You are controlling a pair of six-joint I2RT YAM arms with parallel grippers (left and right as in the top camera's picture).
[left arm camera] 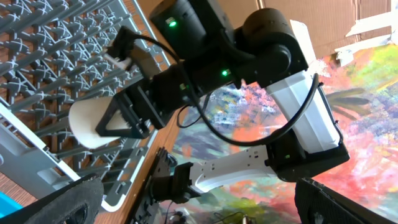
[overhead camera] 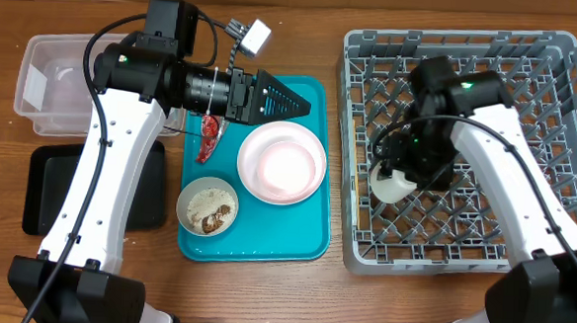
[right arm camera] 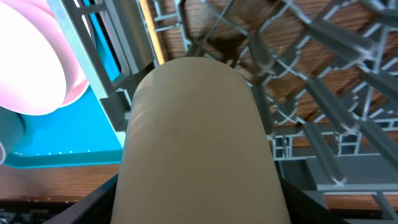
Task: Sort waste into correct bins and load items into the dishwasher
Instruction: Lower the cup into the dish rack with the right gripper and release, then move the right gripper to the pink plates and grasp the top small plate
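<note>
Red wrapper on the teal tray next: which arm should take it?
Left. The left gripper is open and empty above the teal tray, close to the red wrapper. The right gripper grips the white cup at the dish rack.

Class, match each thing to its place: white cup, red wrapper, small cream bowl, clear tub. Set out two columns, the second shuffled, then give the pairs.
1 white cup
2 red wrapper
3 small cream bowl
4 clear tub

A on the teal tray, with food scraps in it
B on the table, left of the tray
C gripped by the right end effector, over the dish rack
D lying at the teal tray's left edge

Pairs: 1-C, 2-D, 3-A, 4-B
</note>
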